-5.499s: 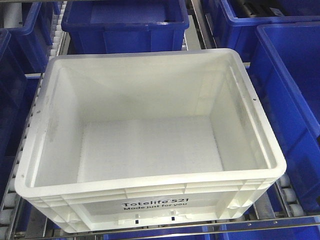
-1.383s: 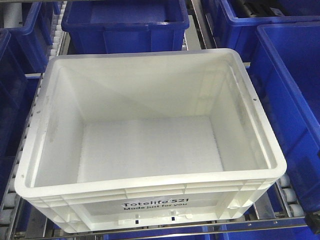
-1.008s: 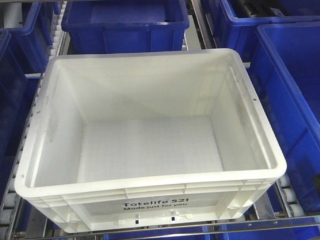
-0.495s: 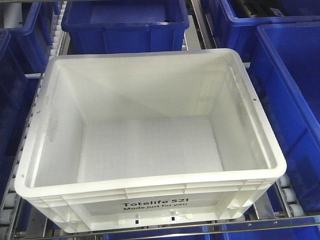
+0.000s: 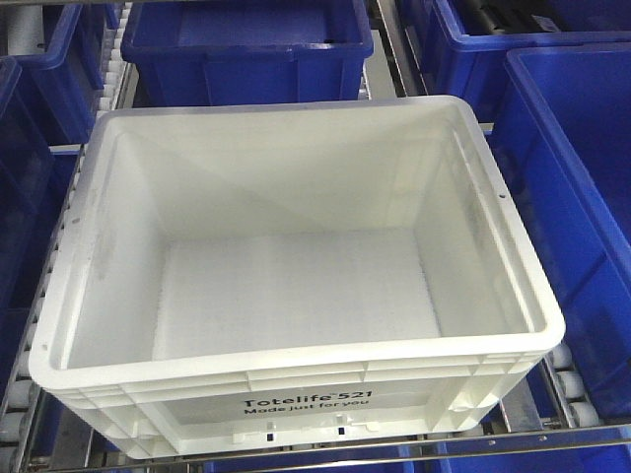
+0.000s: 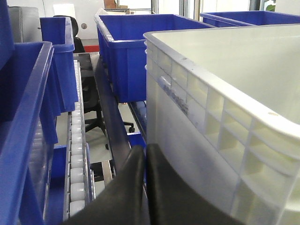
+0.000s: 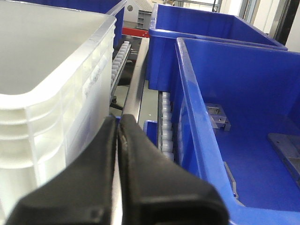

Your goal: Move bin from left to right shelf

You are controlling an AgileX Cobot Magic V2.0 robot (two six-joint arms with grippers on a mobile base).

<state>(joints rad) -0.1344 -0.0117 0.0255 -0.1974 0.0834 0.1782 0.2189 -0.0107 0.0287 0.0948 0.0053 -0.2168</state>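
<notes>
Front view: white bin [image 5: 296,286] hemmed by blue totes [image 5: 246,44]

Roller-track shelf [image 5: 565,379]: metal rails fitted with rows of small white rollers, running front to back, with a steel crossbar along the front edge. Resting directly on it: one white bin [image 5: 296,384], empty, printed "Totelife 521 Made just for you" on its near wall, standing level on the rollers. Also on the tracks: blue totes [image 5: 246,49] behind the bin and on both sides, the right-hand blue tote [image 7: 243,136] holding small grey metal parts [image 7: 216,116], with a roller rail showing between it and the bin.
</notes>
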